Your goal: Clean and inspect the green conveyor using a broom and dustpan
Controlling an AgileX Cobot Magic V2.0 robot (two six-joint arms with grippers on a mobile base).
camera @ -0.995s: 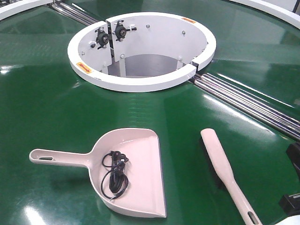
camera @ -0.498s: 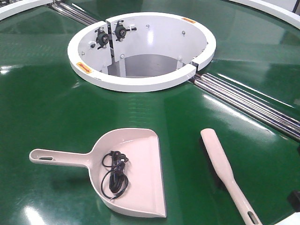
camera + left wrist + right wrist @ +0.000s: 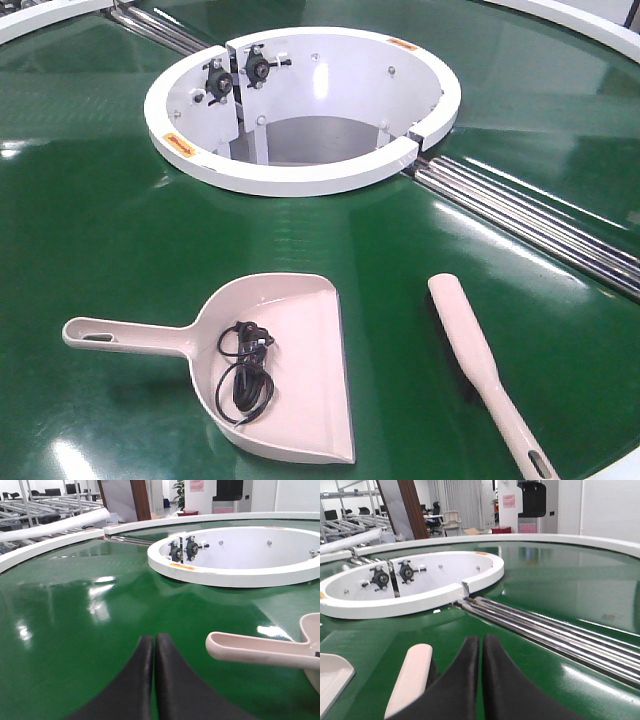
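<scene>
The green conveyor (image 3: pixel 120 230) filled the front view, its white ring hub (image 3: pixel 300 175) toward the far edge and chrome roller strips (image 3: pixel 530 225) running out from the hub toward the right edge. The dustpan (image 3: pixel 290 370) lay flat near the belt's near edge, handle pointing to the left edge and lip to the right, with a coiled black cable (image 3: pixel 245 370) resting inside the pan. The broom (image 3: pixel 480 365) lay just to the right of the dustpan, apart from it, brush head toward the hub and hang-hole end toward the near edge. Neither arm appeared in the front view. In the left wrist view the left gripper (image 3: pixel 153 645) had its fingers pressed together and empty, low over the belt just left of the dustpan handle. In the right wrist view the right gripper (image 3: pixel 481 647) was likewise clenched on nothing, with the broom head just to its left. Judged from this layout, debris was already collected and both tools set down, so the step in hand appeared to be inspection or withdrawal. Any further sweeping would call for parting the fingers and descending on each handle.
</scene>
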